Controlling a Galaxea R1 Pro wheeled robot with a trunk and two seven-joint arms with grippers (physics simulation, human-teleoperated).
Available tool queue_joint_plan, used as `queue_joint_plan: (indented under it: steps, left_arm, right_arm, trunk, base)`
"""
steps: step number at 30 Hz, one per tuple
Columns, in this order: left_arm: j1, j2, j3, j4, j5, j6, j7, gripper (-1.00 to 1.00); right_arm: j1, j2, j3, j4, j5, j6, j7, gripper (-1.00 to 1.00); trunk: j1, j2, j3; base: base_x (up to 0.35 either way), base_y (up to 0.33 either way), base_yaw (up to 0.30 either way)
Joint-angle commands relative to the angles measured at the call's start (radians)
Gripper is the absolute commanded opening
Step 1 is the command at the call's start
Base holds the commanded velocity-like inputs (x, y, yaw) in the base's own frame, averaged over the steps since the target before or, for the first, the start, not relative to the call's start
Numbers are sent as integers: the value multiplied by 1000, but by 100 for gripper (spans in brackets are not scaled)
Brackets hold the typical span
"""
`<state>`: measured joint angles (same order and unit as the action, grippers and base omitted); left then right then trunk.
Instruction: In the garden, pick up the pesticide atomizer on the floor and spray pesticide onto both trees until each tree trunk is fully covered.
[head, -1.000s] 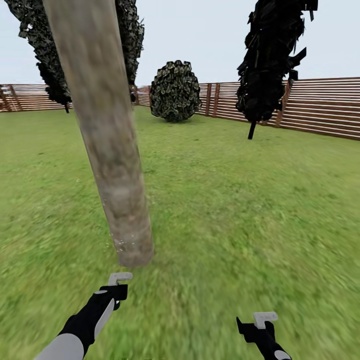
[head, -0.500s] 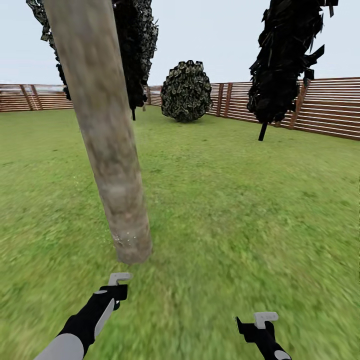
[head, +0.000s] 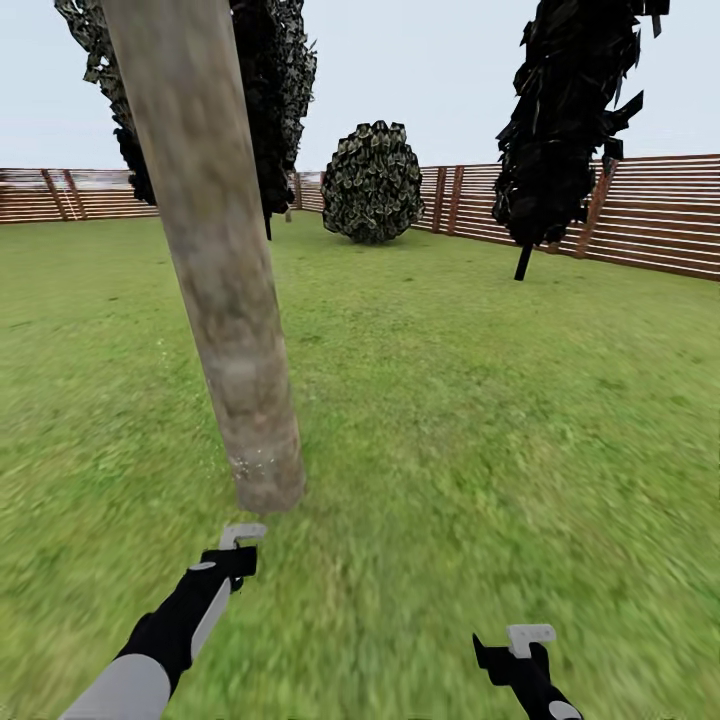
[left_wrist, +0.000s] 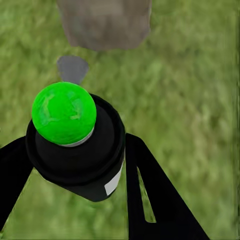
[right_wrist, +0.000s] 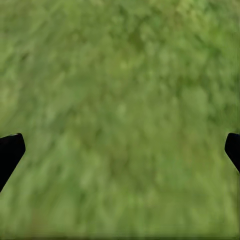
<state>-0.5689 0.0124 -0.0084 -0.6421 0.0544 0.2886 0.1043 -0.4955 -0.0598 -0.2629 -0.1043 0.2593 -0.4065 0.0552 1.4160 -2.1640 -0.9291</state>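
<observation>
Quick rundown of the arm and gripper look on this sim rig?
Left arm: pale grey rounded upper link, black forearm with a grey side stripe, small light-grey bracket by the wrist. Right arm: black with the same bracket. Left gripper and right gripper: plain black fingers. No cables visible.

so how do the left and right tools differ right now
The left tool is shut on a black spray bottle with a green cap, while the right tool is open and holds nothing. The left tool sits close to the foot of the thick pale tree trunk; the right tool hangs over bare grass, well apart from the trunk. Both have black fingers.
</observation>
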Motion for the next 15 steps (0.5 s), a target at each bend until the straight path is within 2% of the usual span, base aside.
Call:
queue_joint_plan:
  steps: [1,4,6,10,14,15]
  left_arm:
    - [-1,-1,1,-36,1,5,-1,-100]
    - [-3,-8,0,-105,1,35,-1,-100]
    - [-6,-36,-1,-177,2,109,-2,-100]
    - [-5,-60,-1,-266,1,144,-2,-100]
    - [-3,-32,8,-317,-1,151,-3,-100]
    - [-2,7,10,-352,5,161,-4,-100]
  right_arm:
    - [0,0,0,0,0,0,0,100]
    - [0,0,1,0,0,0,0,100]
    - [0,0,0,0,0,0,0,100]
    - [0,0,0,0,0,0,0,100]
    - [0,0,1,0,0,0,0,100]
    - [0,0,1,0,0,0,0,100]
  trunk:
    - [0,0,0]
    - [0,0,0]
    - [0,0,0]
    - [0,0,0]
    - [0,0,0]
    - [0,0,0]
  base:
    - [-31,0,0]
    - [-10,0,0]
    - [-1,0,0]
    - [0,0,0]
    - [0,0,0]
    - [0,0,0]
